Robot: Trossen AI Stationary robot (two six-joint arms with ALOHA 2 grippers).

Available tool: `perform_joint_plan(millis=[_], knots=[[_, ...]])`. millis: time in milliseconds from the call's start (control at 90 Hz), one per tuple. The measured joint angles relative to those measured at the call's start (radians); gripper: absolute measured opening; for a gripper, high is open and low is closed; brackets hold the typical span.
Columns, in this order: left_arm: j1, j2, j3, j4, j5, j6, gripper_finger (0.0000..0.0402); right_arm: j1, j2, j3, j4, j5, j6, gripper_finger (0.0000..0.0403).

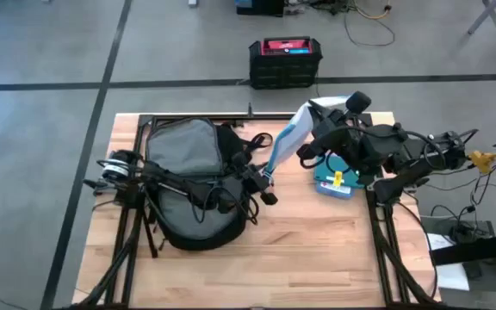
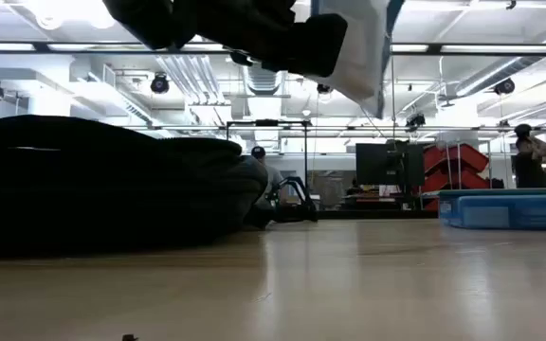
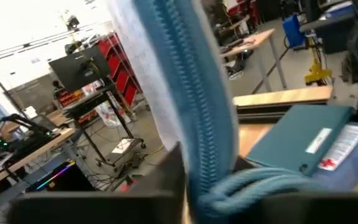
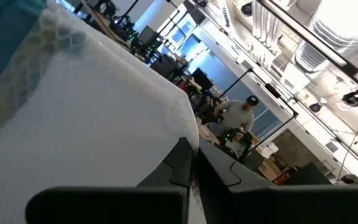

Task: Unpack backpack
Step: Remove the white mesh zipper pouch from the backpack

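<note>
The black backpack (image 1: 188, 185) lies on the table's left half, and shows as a dark mound (image 2: 102, 180) in the low view. A long white and light-blue cloth thing (image 1: 287, 142) is stretched in the air between both grippers, right of the backpack. My left gripper (image 1: 268, 183) is shut on its near end and my right gripper (image 1: 317, 122) on its far end. In the low view the cloth (image 2: 363, 47) hangs high above the tabletop. My left gripper pinches the cloth thing's blue ribbed edge (image 3: 197, 168) between its two fingers at the thing's near end. The cloth rises from the fingers, clear of the table. My right gripper pinches the white cloth (image 4: 166, 140) at its far end between its shut fingers (image 4: 182, 168); one layer or several, I cannot tell. That end is held up off the table.
A flat teal box (image 1: 334, 181) with labels lies on the table under my right arm, also seen in the left wrist view (image 3: 316, 146). A black crate with a red top (image 1: 284, 62) stands on the floor beyond the far edge. Bare wood lies toward the near edge.
</note>
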Motion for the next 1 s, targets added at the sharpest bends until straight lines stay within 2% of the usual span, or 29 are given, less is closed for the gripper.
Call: perform_joint_plan(millis=[122,278,378,478,567,656,711,856,1000], knots=[[-0.040,-0.021,-0.002,-0.059,-0.068,0.046,0.0004,0.000,-0.002,0.000,-0.179,0.011,0.117,0.0000],[-0.115,-0.117,-0.004,-0.270,-0.175,0.067,0.0001,0.000,-0.002,0.001,-0.515,0.004,0.386,0.0004],[-0.159,-0.214,-0.004,-0.468,-0.157,-0.016,0.0001,-0.001,-0.002,0.001,-0.741,-0.090,0.625,0.0024],[-0.177,-0.329,-0.004,-0.662,-0.032,-0.172,0.0001,-0.012,-0.002,0.001,-0.915,-0.272,0.818,0.0060],[-0.153,-0.436,0.000,-0.798,0.190,-0.317,0.0000,-0.026,-0.002,0.000,-1.009,-0.410,0.928,0.0103],[-0.105,-0.504,0.006,-0.881,0.445,-0.431,0.0000,-0.027,0.004,-0.003,-1.046,-0.499,0.969,0.0146],[-0.079,-0.523,0.006,-0.929,0.538,-0.472,0.0000,-0.023,0.009,-0.003,-1.048,-0.535,0.973,0.0170],[-0.056,-0.525,0.005,-1.074,0.569,-0.503,0.0000,-0.015,0.014,-0.003,-1.047,-0.667,0.975,0.0217],[-0.053,-0.522,0.041,-1.206,0.564,-0.511,0.0000,-0.015,0.018,-0.026,-1.079,-0.824,1.012,0.0242]])
